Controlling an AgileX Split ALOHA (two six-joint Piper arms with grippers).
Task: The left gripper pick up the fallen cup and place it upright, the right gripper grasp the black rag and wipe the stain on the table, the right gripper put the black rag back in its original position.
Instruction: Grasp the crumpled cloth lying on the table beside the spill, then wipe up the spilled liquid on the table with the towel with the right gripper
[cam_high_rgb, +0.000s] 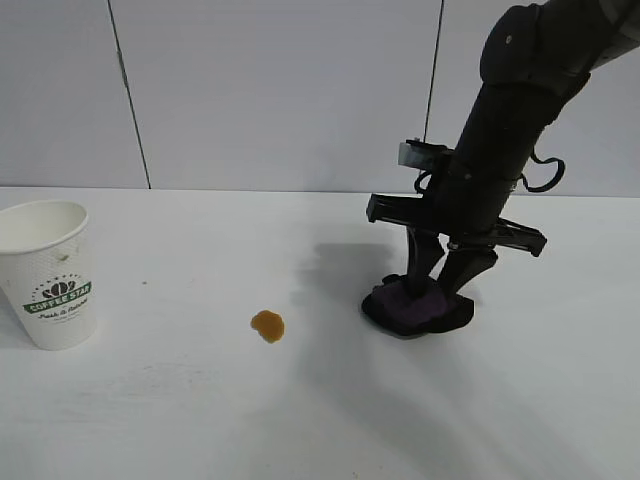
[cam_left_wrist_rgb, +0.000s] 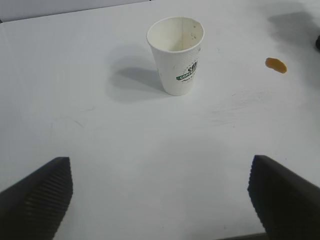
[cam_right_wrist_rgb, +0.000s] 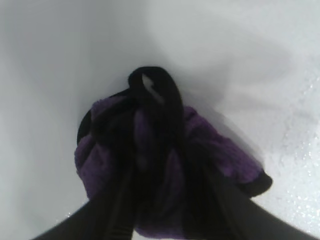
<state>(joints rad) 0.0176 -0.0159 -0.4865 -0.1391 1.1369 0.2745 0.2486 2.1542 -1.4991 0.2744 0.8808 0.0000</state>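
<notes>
From my console the cup (cam_high_rgb: 50, 272) stood upright at nine o'clock on the table (cam_high_rgb: 200, 420), my left gripper (cam_left_wrist_rgb: 160, 200) spread wide and empty short of it. The stain (cam_high_rgb: 267, 325) sat centre. At three o'clock my right gripper (cam_high_rgb: 432, 290) pointed steeply down, fingers pinched on the black rag (cam_high_rgb: 415, 308).

Stain (cam_high_rgb: 267, 325) between cup (cam_high_rgb: 52, 275) and rag (cam_high_rgb: 417, 308)

Bare worktop (cam_high_rgb: 180, 420) lies between the upright cup (cam_high_rgb: 52, 274) at the left edge and the stain (cam_high_rgb: 267, 325). From the stain to the black rag (cam_high_rgb: 417, 308) nothing stands in the way.
</notes>
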